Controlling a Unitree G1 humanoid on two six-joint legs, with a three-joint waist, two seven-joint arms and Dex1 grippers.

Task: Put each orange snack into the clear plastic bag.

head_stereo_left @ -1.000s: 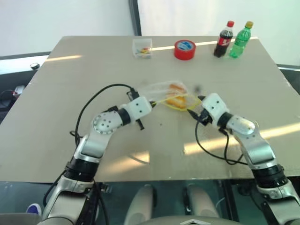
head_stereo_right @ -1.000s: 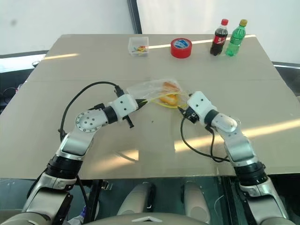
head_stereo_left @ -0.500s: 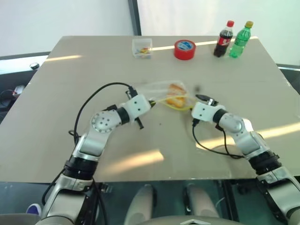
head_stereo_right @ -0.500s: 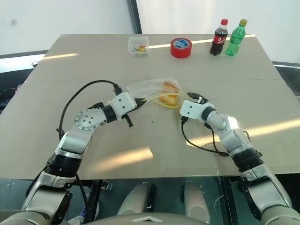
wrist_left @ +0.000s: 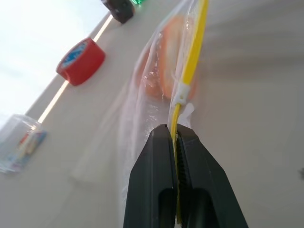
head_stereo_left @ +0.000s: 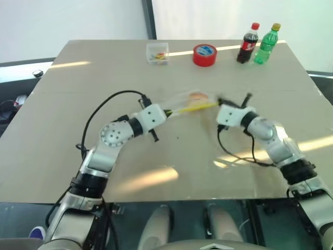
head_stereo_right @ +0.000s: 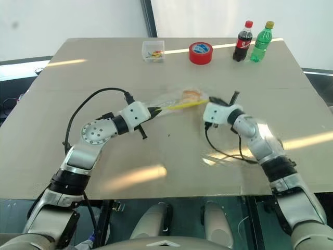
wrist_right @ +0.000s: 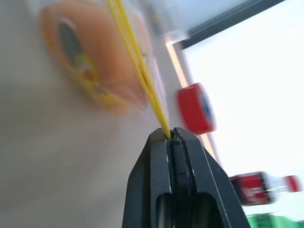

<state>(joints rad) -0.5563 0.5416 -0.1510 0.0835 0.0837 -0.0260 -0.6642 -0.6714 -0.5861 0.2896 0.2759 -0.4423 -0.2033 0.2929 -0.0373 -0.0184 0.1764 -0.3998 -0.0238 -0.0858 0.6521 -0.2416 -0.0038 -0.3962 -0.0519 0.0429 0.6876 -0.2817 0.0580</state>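
The clear plastic bag is stretched between my two grippers by its yellow strip, which runs taut from one to the other. An orange snack shows through the film inside the bag, and close up in the wrist views. Whether a second piece lies behind it I cannot tell. My left gripper is shut on the strip's left end. At the other end my right gripper is shut on the strip too.
At the table's far edge stand a small clear box, a red tape roll, a cola bottle and a green bottle. Black cables loop from both wrists over the tabletop.
My right gripper has closed on the yellow strip, rolled and shifted, pulling the strip straight. The left gripper rose slightly, still gripping.
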